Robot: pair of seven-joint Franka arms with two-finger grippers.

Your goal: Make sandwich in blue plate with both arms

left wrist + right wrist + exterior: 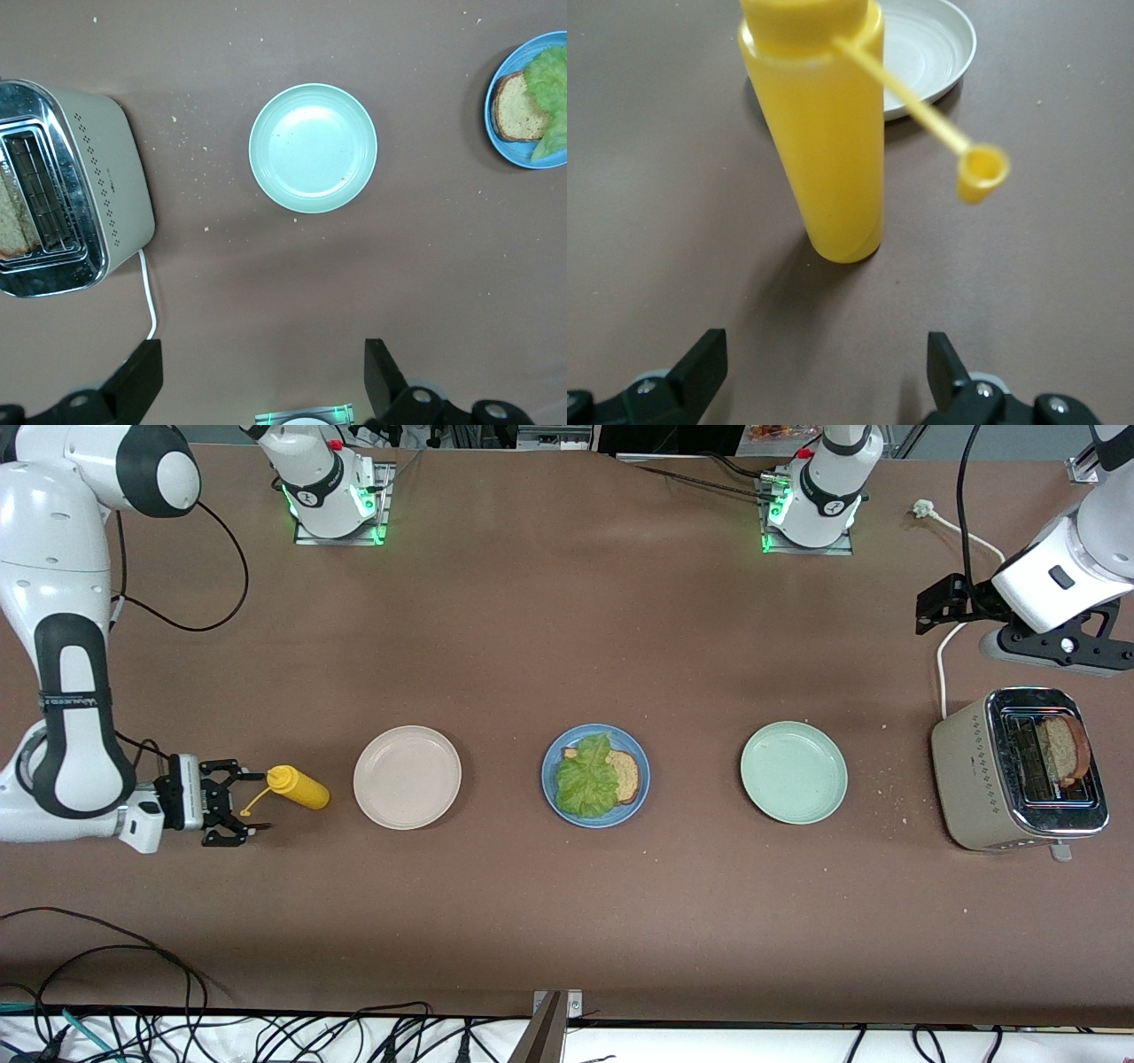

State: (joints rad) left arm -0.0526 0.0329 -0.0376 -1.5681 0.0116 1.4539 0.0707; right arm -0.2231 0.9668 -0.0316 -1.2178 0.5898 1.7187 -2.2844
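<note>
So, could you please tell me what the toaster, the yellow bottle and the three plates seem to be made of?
Toaster: a matte beige casing, probably painted metal or plastic, with a mirror-bright top that looks like polished steel.
Bottle: smooth, slightly glossy yellow plastic, judging by its thin tethered cap.
Blue plate, beige plate and green plate: even pastel colour with a soft sheen, likely plastic or melamine, possibly glazed ceramic.

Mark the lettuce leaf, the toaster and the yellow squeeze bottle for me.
lettuce leaf (586, 779): front view, middle of the ruffled leaf.
toaster (970, 766): front view, beige side wall.
yellow squeeze bottle (824, 150): right wrist view, middle of the body.
</note>
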